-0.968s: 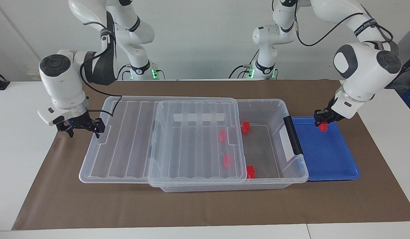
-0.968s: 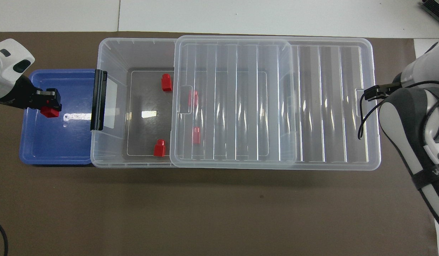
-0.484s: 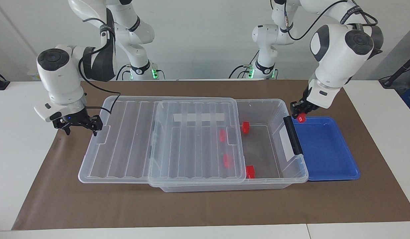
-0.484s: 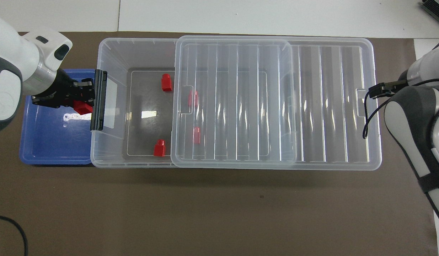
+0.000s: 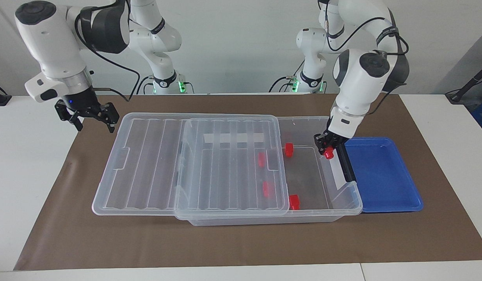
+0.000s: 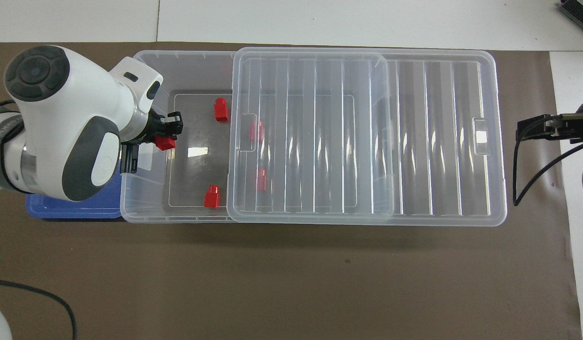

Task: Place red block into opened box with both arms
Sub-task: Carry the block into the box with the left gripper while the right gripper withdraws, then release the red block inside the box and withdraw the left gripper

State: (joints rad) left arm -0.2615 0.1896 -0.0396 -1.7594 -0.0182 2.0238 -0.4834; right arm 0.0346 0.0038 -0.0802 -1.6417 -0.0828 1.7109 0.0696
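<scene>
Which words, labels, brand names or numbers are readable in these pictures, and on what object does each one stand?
No text can be read with certainty.
Lettering on the left arm's dark joint band: too small to read.
Partial white letters on the left arm's band: blurred, unreadable.
White label strip on the box: appears blank.

You see a white table (image 5: pixel 14 164) covered by a brown mat (image 5: pixel 241 242), with a plain pale wall (image 5: pixel 241 43) rising at its edge.

Left gripper (image 5: pixel 329 150) carrying red block (image 5: pixel 329 154) from blue tray (image 5: pixel 385 175) to over box (image 5: pixel 344 201), right gripper (image 5: pixel 88 117) lifted off lid (image 5: pixel 147 164)
</scene>
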